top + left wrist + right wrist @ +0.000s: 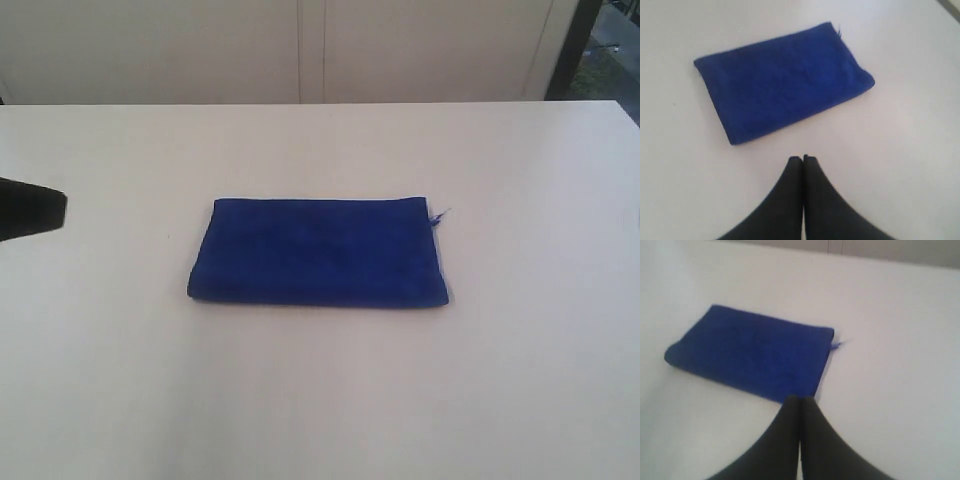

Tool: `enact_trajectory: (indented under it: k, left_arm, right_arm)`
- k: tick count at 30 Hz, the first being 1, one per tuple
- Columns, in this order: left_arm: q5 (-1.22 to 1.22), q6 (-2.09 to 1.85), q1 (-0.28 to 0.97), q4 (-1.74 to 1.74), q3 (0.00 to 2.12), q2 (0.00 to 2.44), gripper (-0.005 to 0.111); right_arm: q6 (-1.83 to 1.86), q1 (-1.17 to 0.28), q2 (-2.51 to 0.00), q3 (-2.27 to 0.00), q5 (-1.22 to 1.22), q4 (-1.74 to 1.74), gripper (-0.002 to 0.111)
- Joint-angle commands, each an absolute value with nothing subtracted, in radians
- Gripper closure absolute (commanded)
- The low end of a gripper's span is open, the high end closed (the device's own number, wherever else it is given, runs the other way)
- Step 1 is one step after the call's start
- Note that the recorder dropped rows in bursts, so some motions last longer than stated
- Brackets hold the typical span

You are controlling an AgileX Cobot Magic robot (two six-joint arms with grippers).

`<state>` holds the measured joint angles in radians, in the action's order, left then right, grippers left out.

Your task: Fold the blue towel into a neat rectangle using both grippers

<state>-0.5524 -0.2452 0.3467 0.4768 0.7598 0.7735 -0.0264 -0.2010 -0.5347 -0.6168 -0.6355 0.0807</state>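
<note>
The blue towel (317,251) lies flat in the middle of the white table (520,380), folded into a long rectangle, with a loose thread at its far right corner. It also shows in the left wrist view as the blue towel (782,80) and in the right wrist view as the blue towel (752,350). My left gripper (803,159) is shut and empty, hanging short of the towel; its black tip (35,208) pokes in at the exterior view's left edge. My right gripper (800,398) is shut and empty, its tips high above the table, short of the towel. It is outside the exterior view.
Pale cabinet panels (300,50) stand behind the table's far edge. A dark vertical post (575,45) rises at the back right.
</note>
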Motion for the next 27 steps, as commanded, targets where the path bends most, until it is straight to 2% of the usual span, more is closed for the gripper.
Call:
enact_trajectory:
  k: [1, 5, 10, 17, 27]
  left_arm:
    - [-0.541, -0.275, 0.35, 0.485, 0.734, 0.576, 0.107]
    - [-0.468, -0.372, 0.35, 0.481, 0.697, 0.467, 0.107]
    - [-0.281, -0.45, 0.35, 0.481, 0.584, 0.442, 0.107]
    - [-0.366, -0.448, 0.35, 0.481, 0.566, 0.442, 0.107]
    - [-0.367, -0.448, 0.35, 0.481, 0.566, 0.442, 0.107]
  right_arm:
    - [-0.031, -0.199, -0.327, -0.592, -0.635, 0.07, 0.108]
    - [-0.029, -0.199, -0.199, -0.544, -0.583, 0.07, 0.108]
    - [-0.022, -0.199, -0.16, -0.413, -0.315, 0.056, 0.108]
    - [-0.031, -0.199, -0.16, -0.395, -0.448, 0.056, 0.108]
    - [-0.031, -0.173, -0.136, -0.395, -0.445, 0.054, 0.108]
